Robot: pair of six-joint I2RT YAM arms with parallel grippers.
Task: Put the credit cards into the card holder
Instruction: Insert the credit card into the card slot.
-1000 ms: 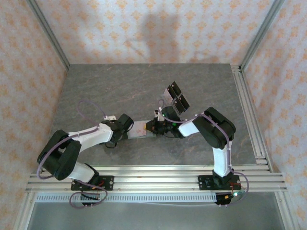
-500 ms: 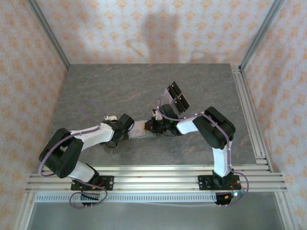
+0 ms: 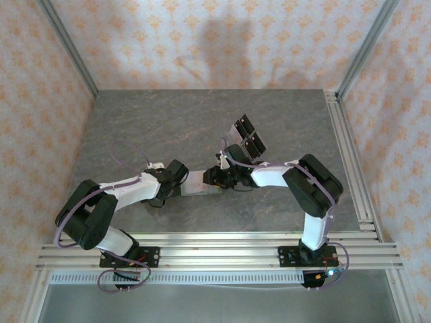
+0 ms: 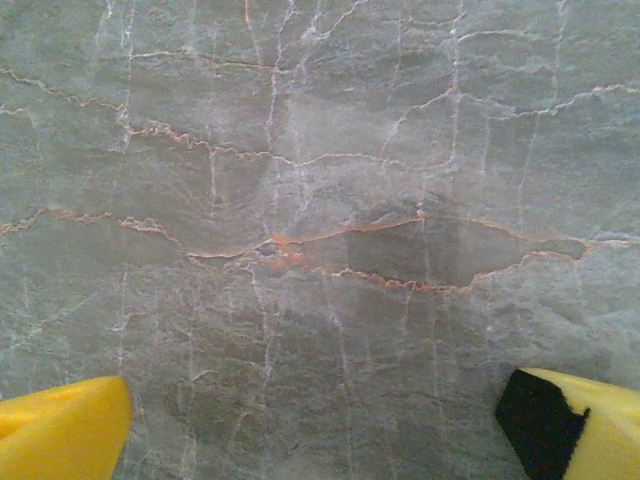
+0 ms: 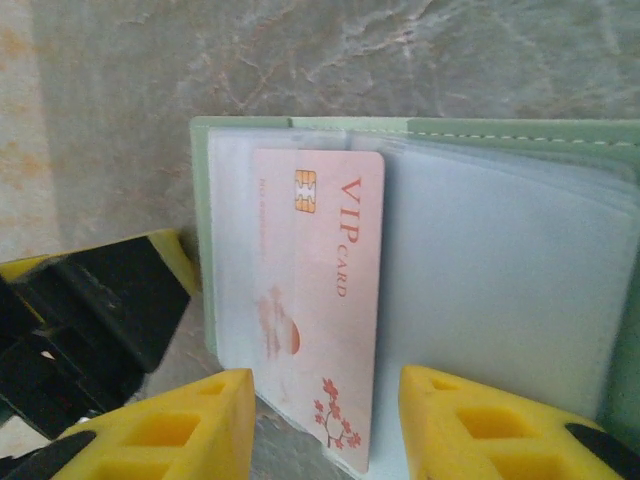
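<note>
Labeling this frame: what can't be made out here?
- Top external: card holder partly covered by the left gripper and right gripper; its card too small.
- Right wrist: card holder's right side cut by frame edge; credit card small print blurred.
- Left wrist: gripper fingers cut by bottom edge.

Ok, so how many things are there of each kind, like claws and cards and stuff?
Yellow-fingered robot claws: 2 (left claw, right claw)
Sage-green open card holder with clear sleeves: 1
Pale pink rectangular VIP card: 1
Clear plastic tray with dark panels: 1
Total: 5
</note>
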